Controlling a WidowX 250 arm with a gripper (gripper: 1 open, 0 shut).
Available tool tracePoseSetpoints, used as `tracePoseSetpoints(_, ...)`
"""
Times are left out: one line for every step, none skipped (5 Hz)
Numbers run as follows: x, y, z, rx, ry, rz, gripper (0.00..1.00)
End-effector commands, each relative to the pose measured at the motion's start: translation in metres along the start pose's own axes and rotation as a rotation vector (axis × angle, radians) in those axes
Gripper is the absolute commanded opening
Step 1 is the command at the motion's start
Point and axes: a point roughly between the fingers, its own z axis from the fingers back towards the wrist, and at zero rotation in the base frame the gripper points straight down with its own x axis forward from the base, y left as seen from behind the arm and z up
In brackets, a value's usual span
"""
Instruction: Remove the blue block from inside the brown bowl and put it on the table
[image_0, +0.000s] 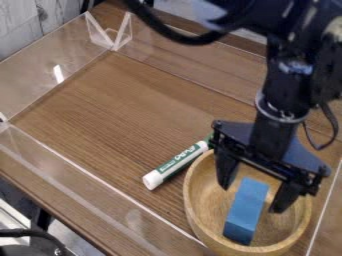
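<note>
Blue block (247, 208) lies inside the brown bowl (201, 198) on the table (120, 110). Gripper (257, 188) points downward, jaws spread wide, straddling the block's upper end, grasping nothing.

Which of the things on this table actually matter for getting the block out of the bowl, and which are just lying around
Part of the job:
- blue block, lying inside the bowl
- brown bowl, holding the block
- table, where the block goes
- hand, open, pointing down over the block

Just lying about:
- green-and-white marker, on the table left of the bowl
- clear acrylic walls around the table
</note>
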Motion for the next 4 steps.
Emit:
tracePoseSetpoints(0.002, -0.006, 0.002, -0.023, -0.049, -0.025, 1.0)
tracePoseSetpoints(0.0, -0.009, -0.004, -0.027, -0.048, -0.034, 1.0)
tracePoseSetpoints(0.0, -0.01, -0.011, -0.04, -0.063, -0.042, 1.0)
tracePoseSetpoints(0.0, -0.011, -0.017, -0.04, -0.074, -0.046, 1.0)
